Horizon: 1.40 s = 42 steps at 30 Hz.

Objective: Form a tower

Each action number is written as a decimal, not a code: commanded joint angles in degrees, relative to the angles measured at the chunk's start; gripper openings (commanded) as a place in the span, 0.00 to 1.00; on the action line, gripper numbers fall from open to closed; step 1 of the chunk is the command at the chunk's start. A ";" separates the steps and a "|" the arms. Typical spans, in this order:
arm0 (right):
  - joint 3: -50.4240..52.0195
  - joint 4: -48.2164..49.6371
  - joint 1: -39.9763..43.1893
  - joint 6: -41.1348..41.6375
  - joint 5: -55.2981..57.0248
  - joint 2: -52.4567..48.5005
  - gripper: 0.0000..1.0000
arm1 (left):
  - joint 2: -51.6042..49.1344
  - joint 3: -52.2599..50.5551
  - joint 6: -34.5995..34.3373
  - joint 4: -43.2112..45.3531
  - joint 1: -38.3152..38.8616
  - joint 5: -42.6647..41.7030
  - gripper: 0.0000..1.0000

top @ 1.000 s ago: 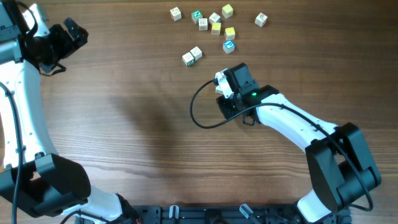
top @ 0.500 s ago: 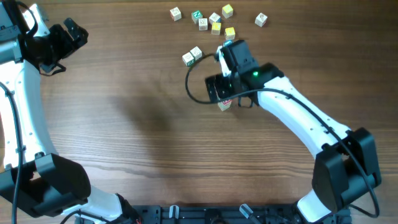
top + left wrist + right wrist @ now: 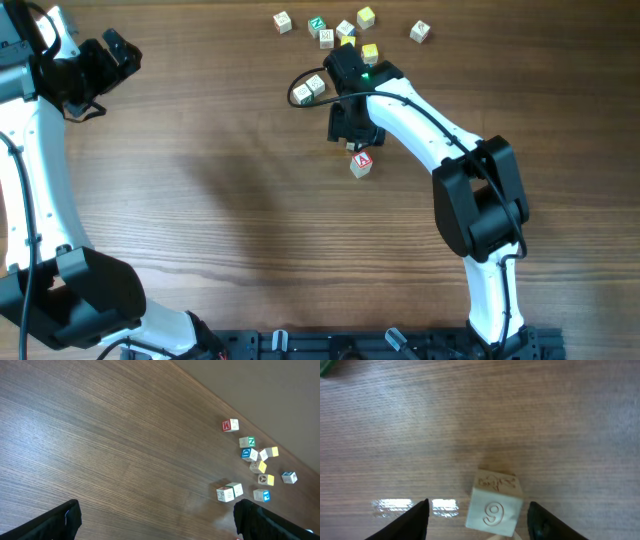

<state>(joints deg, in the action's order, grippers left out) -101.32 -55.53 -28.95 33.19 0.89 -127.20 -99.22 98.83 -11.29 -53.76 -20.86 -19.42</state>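
A short tower stands mid-table, its top cube showing a red A; how many cubes it holds is unclear. My right gripper hovers just behind it, open. In the right wrist view a pale cube with a 9 stands between the spread fingertips of the right gripper, touching neither. Loose cubes lie scattered at the table's far edge, with a pair closer in. My left gripper is open at the far left, and its wrist view shows the left gripper with nothing between the fingers.
The right arm's black cable loops over the pair of loose cubes. The left wrist view shows the scattered cubes near the table's far edge. Bare wood spreads left of the tower.
My right gripper let go of the red A cube, leaving it standing, and drew back toward the loose cubes. The left arm has not moved.
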 commanded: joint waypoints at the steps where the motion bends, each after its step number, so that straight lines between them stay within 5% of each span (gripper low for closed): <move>1: -0.57 -1.46 -0.33 1.40 1.31 -0.11 0.63 | -0.44 -0.37 -0.33 0.13 0.07 -0.04 1.00; 6: -0.35 1.25 -0.33 1.33 2.36 -2.75 0.60 | -0.44 -0.37 -0.33 0.11 0.07 -0.04 1.00; 11: -0.35 1.49 -0.33 1.31 2.08 -3.63 0.29 | -0.44 -0.37 -0.33 0.13 0.07 -0.07 1.00; 22: -1.75 1.11 0.55 -19.23 -7.89 10.05 0.26 | -0.44 -0.37 -0.33 0.11 0.07 -0.07 1.00; 26: 1.70 8.00 3.50 -25.18 -13.73 6.97 0.26 | -0.44 -0.37 -0.33 0.11 0.07 -0.04 1.00; 28: 1.73 10.19 8.28 -25.73 -25.70 3.76 0.25 | -0.44 -0.37 -0.33 0.11 0.07 -0.07 1.00; 32: 2.51 13.31 15.76 -30.05 -42.88 -3.17 0.25 | -0.44 -0.37 -0.33 0.11 0.07 -0.07 1.00; 36: 2.56 14.23 19.19 -30.25 -44.92 -8.48 0.28 | -0.44 -0.37 -0.33 0.11 0.07 -0.04 1.00; 41: 2.93 14.97 19.69 -31.50 -37.05 -9.29 0.49 | -0.44 -0.37 -0.33 0.11 0.07 -0.07 1.00; 42: 3.67 14.91 20.48 -31.43 -34.03 -9.33 0.60 | -0.44 -0.37 -0.33 0.13 0.07 -0.04 1.00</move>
<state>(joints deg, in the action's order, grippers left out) -99.09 -40.60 -9.50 2.68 -41.82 -134.82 -99.22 98.83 -11.29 -53.78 -20.86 -19.42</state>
